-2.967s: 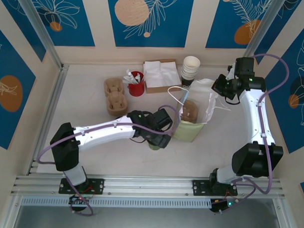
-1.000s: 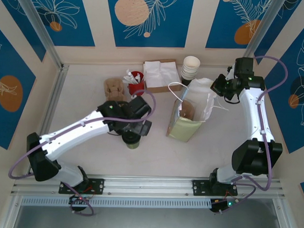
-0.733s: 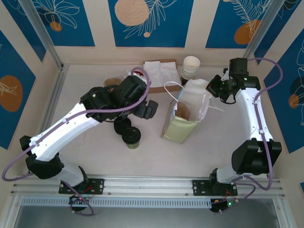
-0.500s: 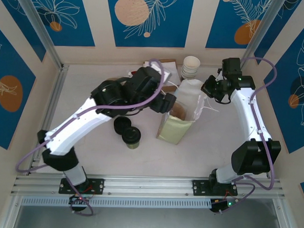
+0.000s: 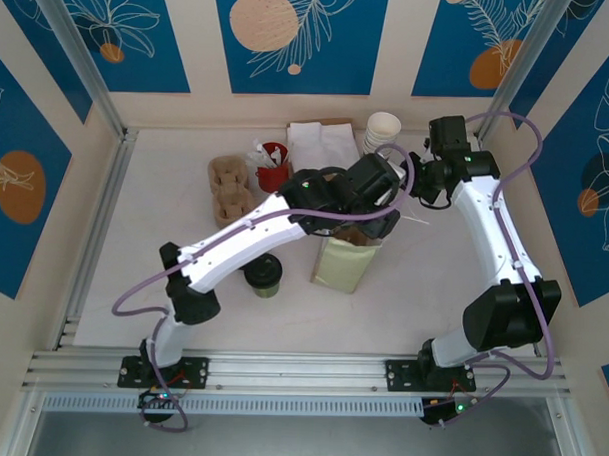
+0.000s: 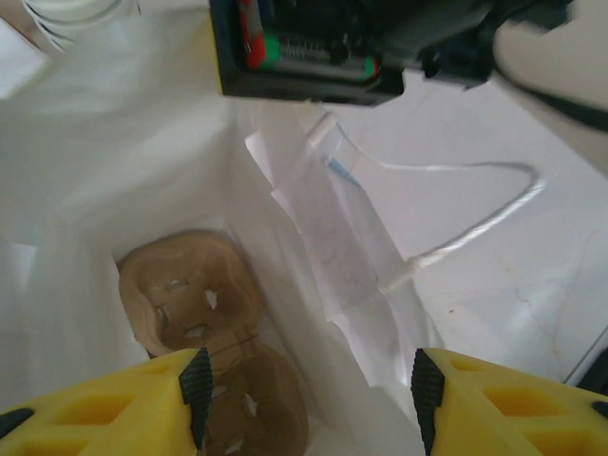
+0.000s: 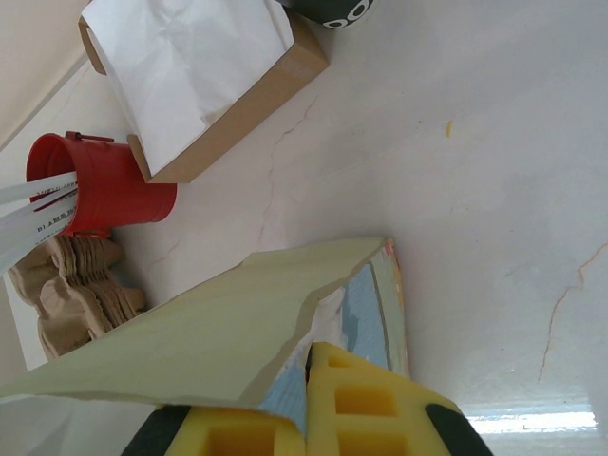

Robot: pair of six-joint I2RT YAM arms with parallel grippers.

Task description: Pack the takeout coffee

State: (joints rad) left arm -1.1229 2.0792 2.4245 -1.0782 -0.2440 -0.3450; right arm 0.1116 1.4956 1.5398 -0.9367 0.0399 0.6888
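the left pincer hangs over the open mouth of the paper bag, its yellow fingers standing apart with nothing between them, looking down at a cardboard carrier lying in the bottom of the bag. the right pincer is pressed together on the bag's upper edge, pinching the paper and holding the mouth open. the takeout coffee is not in the bag: it stands upright on the table, well to the left of the bag and just beside the left arm's forearm, untouched by either pincer. judging by its look, it is a light paper cup with thin walls that will dent or buckle under a hard squeeze, and its black lid is likely a press fit that could pop off if gripped or knocked. whether it is filled cannot be told; if it is, it will be top-heavy and must stay upright. the safest hold is probably from the side, around the body just under the lid's rim where the cup is stiffest, with a gentle closing, then lowered straight into a carrier socket.
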